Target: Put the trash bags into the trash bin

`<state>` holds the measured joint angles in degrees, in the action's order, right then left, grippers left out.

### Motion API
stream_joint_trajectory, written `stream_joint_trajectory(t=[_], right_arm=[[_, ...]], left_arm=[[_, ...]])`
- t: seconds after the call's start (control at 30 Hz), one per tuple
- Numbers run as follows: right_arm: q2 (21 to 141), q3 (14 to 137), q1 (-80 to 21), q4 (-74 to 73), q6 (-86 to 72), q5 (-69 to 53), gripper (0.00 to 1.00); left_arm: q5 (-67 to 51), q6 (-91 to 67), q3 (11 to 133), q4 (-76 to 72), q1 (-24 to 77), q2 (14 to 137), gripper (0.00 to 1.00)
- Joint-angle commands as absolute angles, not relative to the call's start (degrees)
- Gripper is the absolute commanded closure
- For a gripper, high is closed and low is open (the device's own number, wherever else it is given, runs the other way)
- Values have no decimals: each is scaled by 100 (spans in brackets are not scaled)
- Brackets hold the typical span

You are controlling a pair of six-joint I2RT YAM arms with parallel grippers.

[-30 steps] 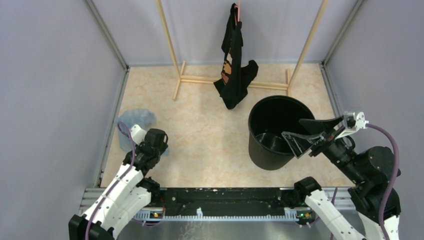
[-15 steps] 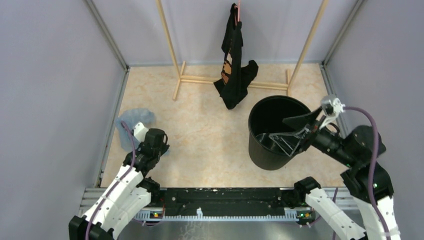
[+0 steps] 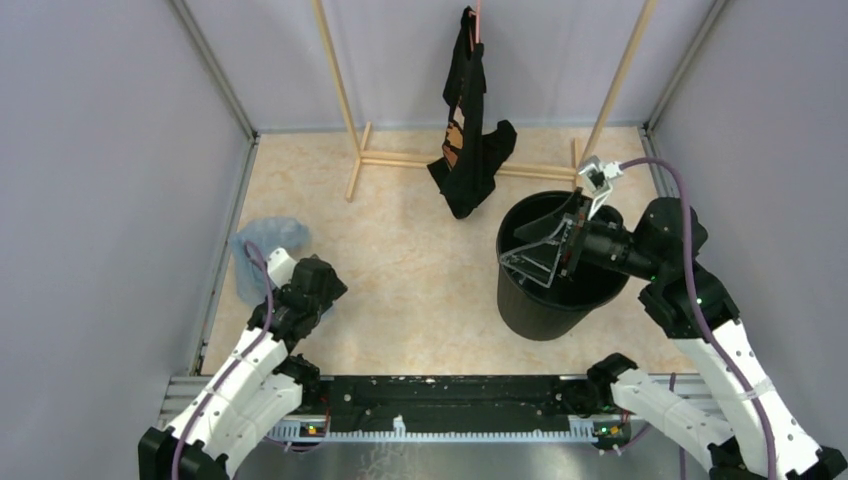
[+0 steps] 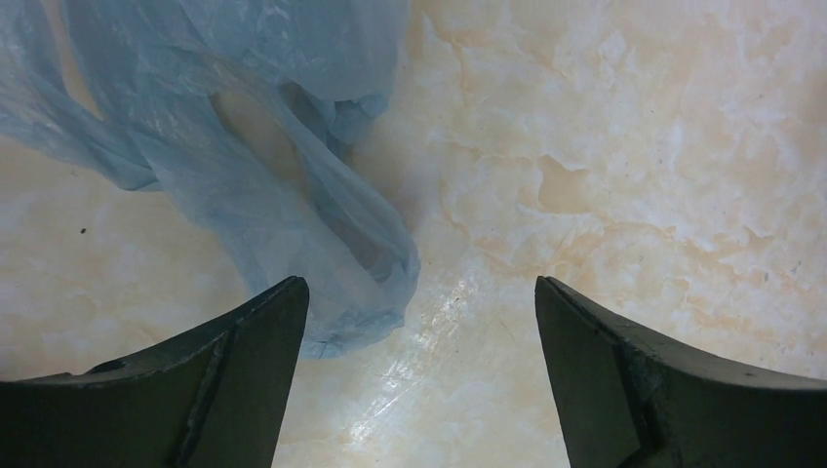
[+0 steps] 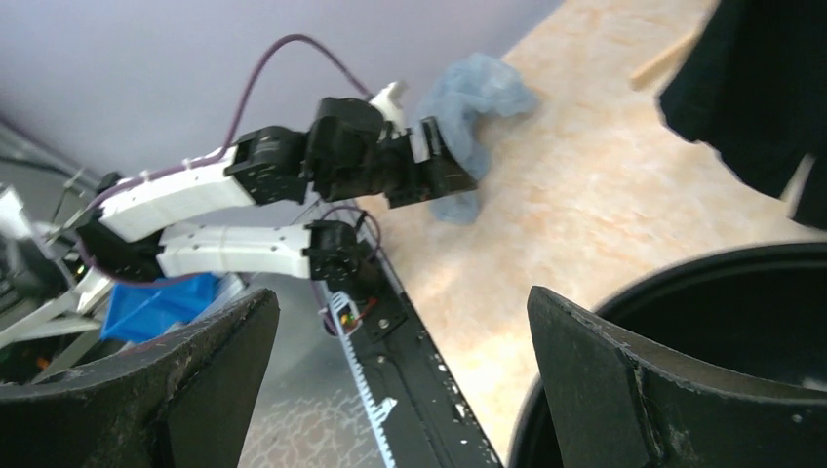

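The whole table [image 3: 400, 270] is seen from above and behind the arm bases [image 3: 450, 400] by the top external camera, tilted downward. The left wrist view is taken close over the tabletop, facing down past the left gripper [image 4: 419, 283] onto the trash bag [image 4: 283, 214]. The right wrist view is taken higher, at the trash bin [image 5: 722, 331] rim, facing back toward the left arm [image 5: 185, 190]. The bag is shared by all 3 views, the bin by 2.

blue bag [image 4: 283, 224] nr spread fingers [image 4: 195, 390]

Crumpled translucent light-blue trash bag [image 3: 264, 240] at far left, upright glossy black trash bin [image 3: 538, 312] well apart
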<state>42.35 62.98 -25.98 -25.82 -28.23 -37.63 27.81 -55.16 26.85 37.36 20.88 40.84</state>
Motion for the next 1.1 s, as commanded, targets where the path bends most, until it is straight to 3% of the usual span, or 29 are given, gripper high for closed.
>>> stream_joint_trajectory(t=[0.0, 0.1, 0.37, 0.63, 0.9, 1.07], right_arm=[[4574, 6628, -3401, -2059, -2820, -3297, 1], [5007, 6844, -4174, -2294, -2593, -2576, 1], [6150, 7057, -6181, -2897, -2016, -382, 1], [7316, 7250, -7000, -4125, -1807, 1288, 1], [8006, 7176, -7391, -5124, -2006, 2822, 1], [8186, 6882, -7392, -5592, -2354, 3711, 1]], left_arm=[[3117, -5948, 2702, 3922, 2065, 4042, 7], [3226, -6245, 2791, 4164, 2065, 4192, 2], [3555, -6551, 3238, 4938, 2061, 3998, 2], [3620, -6665, 3019, 4870, 2065, 3464, 2], [3697, -7384, 2854, 5093, 2065, 4055, 2], [3553, -7270, 2726, 4762, 2065, 4312, 10]])
